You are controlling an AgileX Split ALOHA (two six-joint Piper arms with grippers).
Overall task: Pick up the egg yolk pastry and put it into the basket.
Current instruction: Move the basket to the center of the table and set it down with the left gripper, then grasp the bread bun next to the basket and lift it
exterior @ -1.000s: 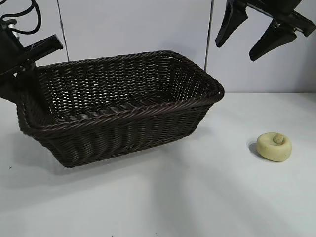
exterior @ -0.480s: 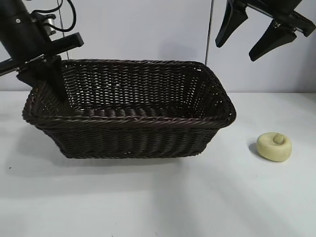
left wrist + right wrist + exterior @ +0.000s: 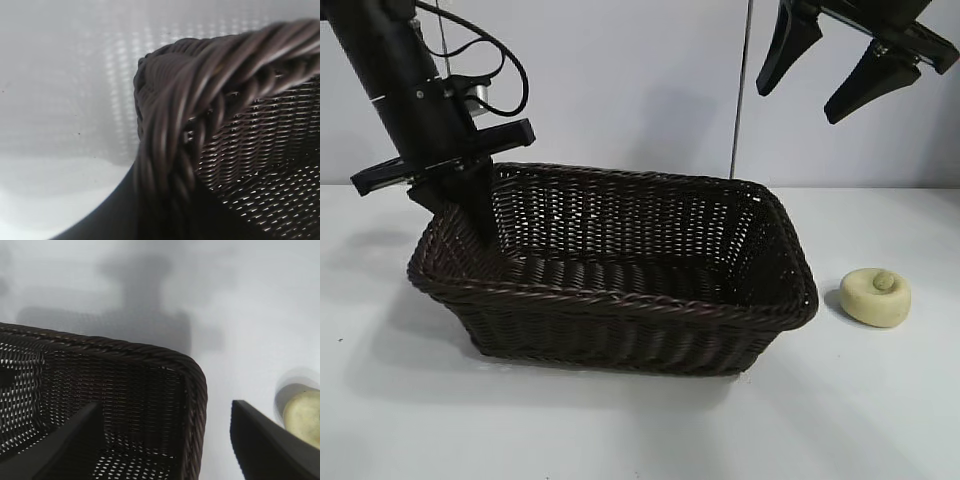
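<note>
The dark woven basket [image 3: 620,302] sits on the white table, left of centre. My left gripper [image 3: 470,212] is shut on the braided rim [image 3: 200,85] at the basket's far left corner, one finger inside the wall and one outside. The pale yellow egg yolk pastry [image 3: 875,296] lies on the table just right of the basket, apart from it. High above the pastry and the basket's right end, my right gripper [image 3: 798,104] hangs open and holds nothing. In the right wrist view, the basket's corner [image 3: 195,380] and the pastry [image 3: 305,415] show below that gripper [image 3: 165,405].
A grey wall with a vertical seam [image 3: 740,90] closes off the back of the table. Bare tabletop [image 3: 640,430] lies in front of the basket and around the pastry.
My left gripper has pulled the basket forward and to the right and swung it round; it was tilted and now sits flatter, closer to the pastry. The right arm and the pastry have not moved.
</note>
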